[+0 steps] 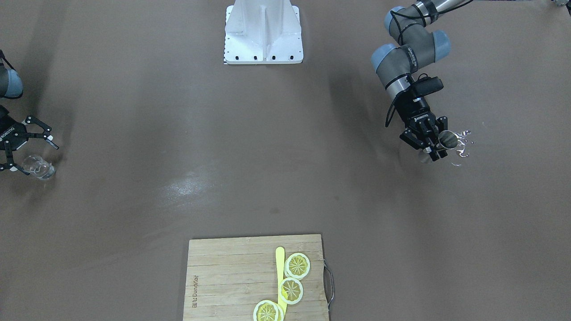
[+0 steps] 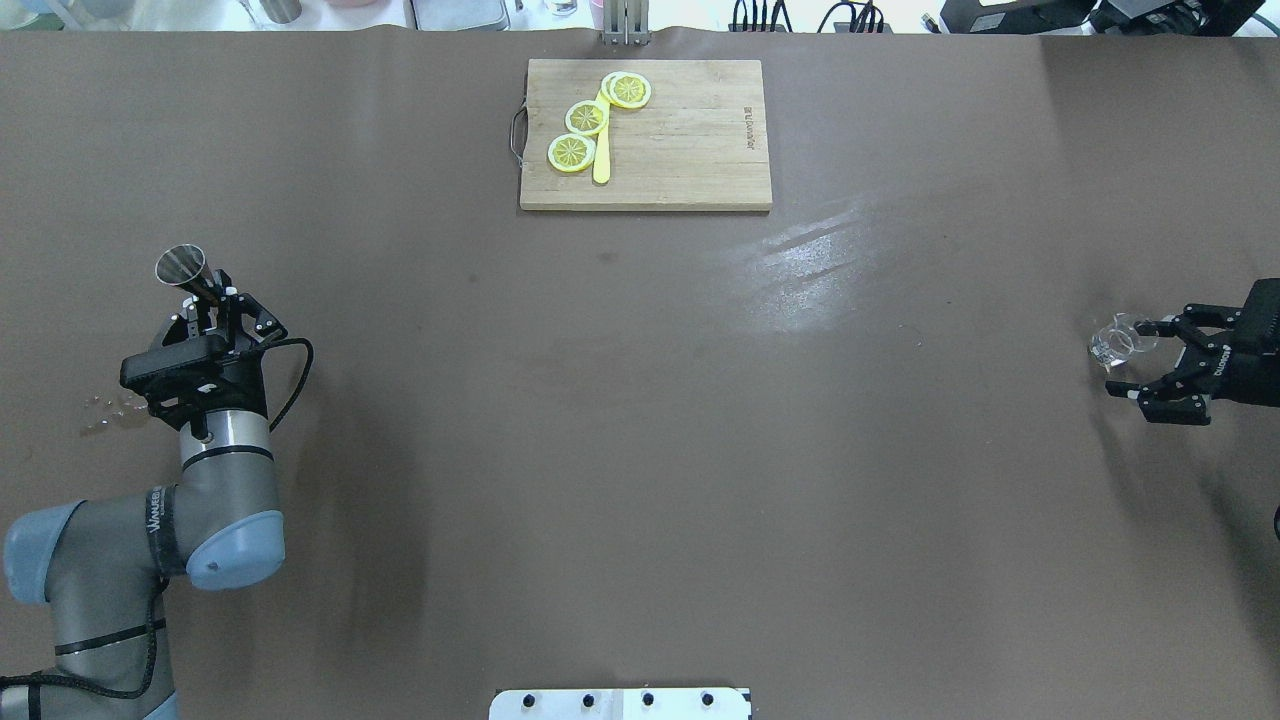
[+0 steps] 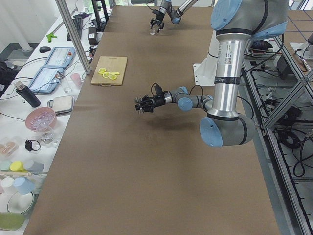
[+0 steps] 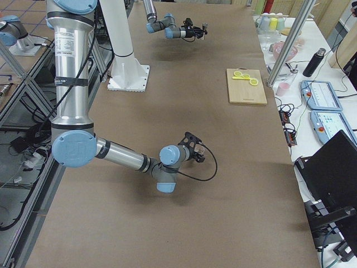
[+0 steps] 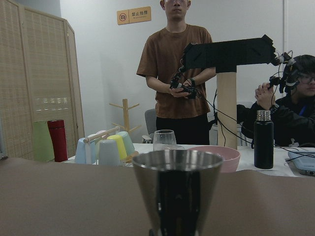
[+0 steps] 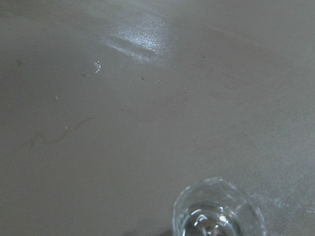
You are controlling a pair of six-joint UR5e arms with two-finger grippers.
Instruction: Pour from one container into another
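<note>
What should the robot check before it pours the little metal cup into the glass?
1. Jigger gripped: ok. The left gripper is shut on its waist.
2. Something inside the jigger: cannot tell. The front and top views look into it, but not clearly enough.
3. Glass held steady: not ok. The right gripper is open, with the glass at its fingertips and not squeezed.
4. Glass upright: ok. Its mouth faces up in the right wrist view.
5. Jigger above the glass: not ok. They are at opposite ends of the table.
6. Table dry: not ok. Droplets lie beside the left arm.
</note>
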